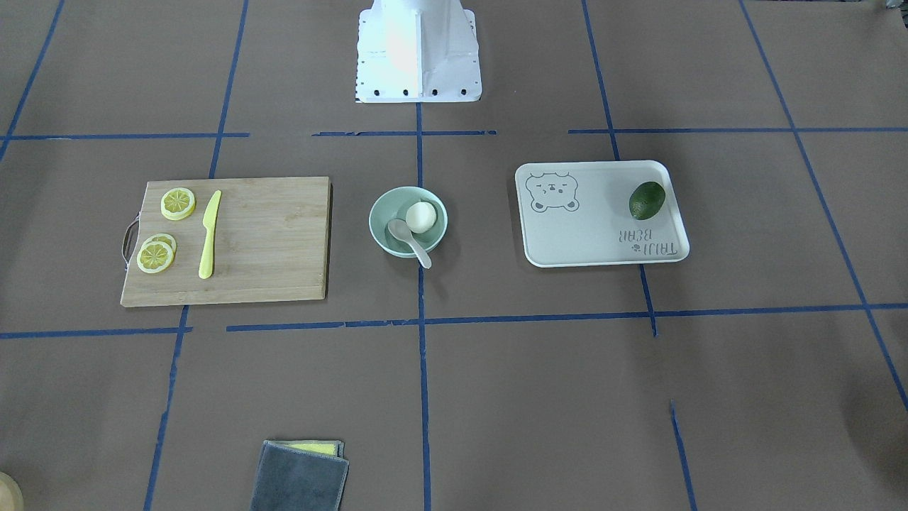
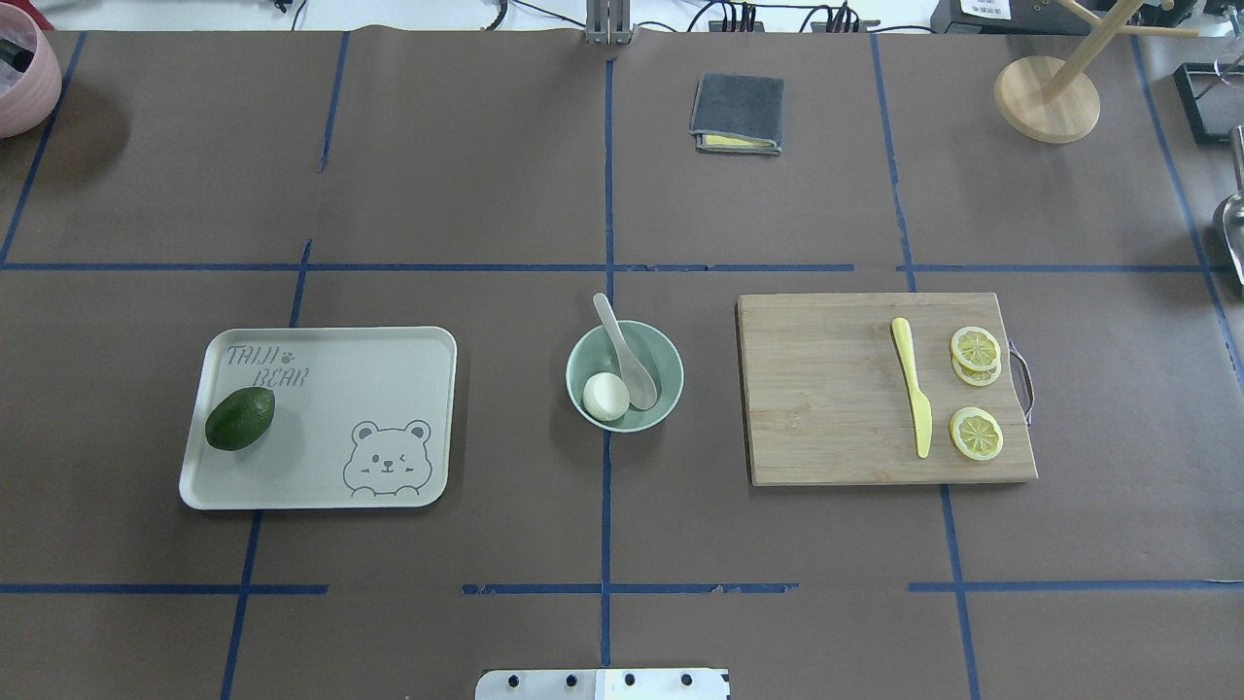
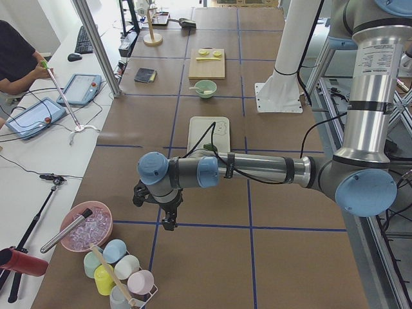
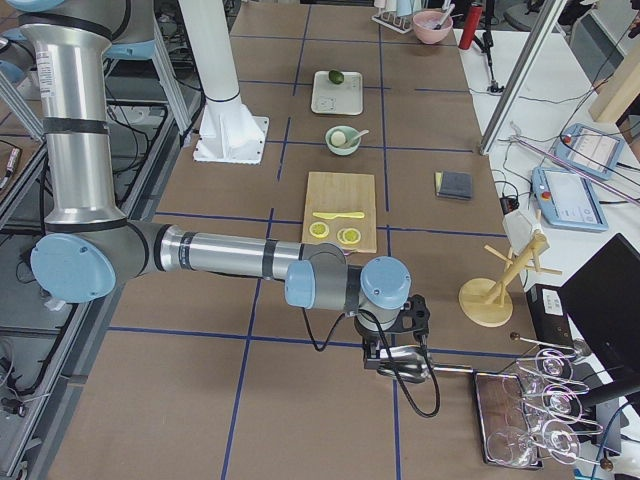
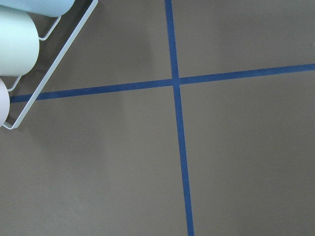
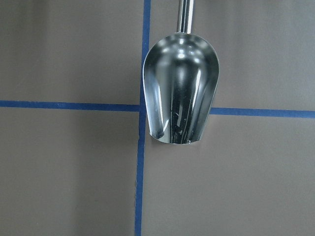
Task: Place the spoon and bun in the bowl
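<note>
Status: both placements look finished, nothing left to pick up as far as I can judge.

- The round pale mint-green bowl [image 2: 665,365] sits at table centre, on the blue tape line, between the tray and the board.
- The small white round steamed bun [image 2: 605,396] is inside the bowl, low on the side nearer the robot and against the wall.
- The off-white soup spoon [image 2: 622,350] has its scoop down in the bowl just beside the bun (touching or a hair apart, can't tell). Its handle leans on the far rim and pokes out over it, away from the robot.
- The spoon looks stable, with its weight in the scoop end. The bun is intact, with no visible dents.

Arms:
- The left gripper [image 3: 168,215] hangs over bare table at the robot's left end, near the rack of pastel cups [image 5: 17,46].
- The right gripper [image 4: 397,352] is at the opposite end, over a shiny metal scoop [image 6: 179,93].
- Both are well apart from the bowl.
- Jaw state: both open and empty. They show only in the side views, and the wrist cams show no fingers.

Next move, my read: no grasp is needed, just confirm and end the episode. If the spoon handle overhang is unacceptable, one arm would have to travel back to centre and nudge the handle inward without tipping the bowl.

Distractors are untouched:
- dark green avocado [image 2: 240,418] on the cream bear-printed tray [image 2: 389,389]
- yellow plastic knife [image 2: 914,399] and lemon slices [image 2: 976,433] on the bamboo cutting board [image 2: 826,389]
</note>
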Controlling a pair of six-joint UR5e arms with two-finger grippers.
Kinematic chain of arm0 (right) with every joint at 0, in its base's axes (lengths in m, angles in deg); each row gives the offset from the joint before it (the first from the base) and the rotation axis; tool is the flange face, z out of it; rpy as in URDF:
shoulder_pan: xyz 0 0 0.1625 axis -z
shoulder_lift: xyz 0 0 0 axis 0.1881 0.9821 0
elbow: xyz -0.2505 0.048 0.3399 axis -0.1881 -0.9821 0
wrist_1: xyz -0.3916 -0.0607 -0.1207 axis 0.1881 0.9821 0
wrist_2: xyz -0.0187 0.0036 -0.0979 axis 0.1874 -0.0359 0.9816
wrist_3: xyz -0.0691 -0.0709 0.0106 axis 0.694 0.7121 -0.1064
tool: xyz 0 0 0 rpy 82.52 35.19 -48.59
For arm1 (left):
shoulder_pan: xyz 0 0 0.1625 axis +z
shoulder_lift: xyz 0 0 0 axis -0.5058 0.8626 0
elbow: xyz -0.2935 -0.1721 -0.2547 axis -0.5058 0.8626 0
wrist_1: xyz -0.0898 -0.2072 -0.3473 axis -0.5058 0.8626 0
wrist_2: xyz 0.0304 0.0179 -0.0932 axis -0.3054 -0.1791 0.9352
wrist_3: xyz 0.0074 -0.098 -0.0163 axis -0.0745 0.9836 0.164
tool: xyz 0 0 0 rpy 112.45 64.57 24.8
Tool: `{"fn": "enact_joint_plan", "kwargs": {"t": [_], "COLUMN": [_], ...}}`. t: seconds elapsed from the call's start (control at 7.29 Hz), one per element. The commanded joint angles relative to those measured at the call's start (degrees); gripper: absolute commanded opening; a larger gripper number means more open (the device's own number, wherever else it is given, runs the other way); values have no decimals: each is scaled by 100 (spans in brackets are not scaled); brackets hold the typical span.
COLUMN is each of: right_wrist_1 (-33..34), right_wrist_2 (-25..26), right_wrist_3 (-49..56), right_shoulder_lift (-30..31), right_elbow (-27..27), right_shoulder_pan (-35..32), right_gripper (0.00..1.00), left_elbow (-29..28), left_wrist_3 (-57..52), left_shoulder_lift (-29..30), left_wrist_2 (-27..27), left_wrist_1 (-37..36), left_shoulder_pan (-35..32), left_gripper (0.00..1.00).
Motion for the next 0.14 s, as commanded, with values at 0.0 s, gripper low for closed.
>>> {"fn": "enact_joint_plan", "kwargs": {"t": [0.0], "right_wrist_1": [0], "right_wrist_2": [2], "right_wrist_3": [-1], "right_shoulder_lift": [-5], "right_elbow": [-1], "right_shoulder_pan": [0], "right_gripper": [100], "left_elbow": [9], "left_wrist_3": [-8], "left_shoulder_lift": [-3], "left_wrist_2": [-1], "left_wrist_1": [0], "left_shoulder_pan": [0], "left_gripper": [100]}}
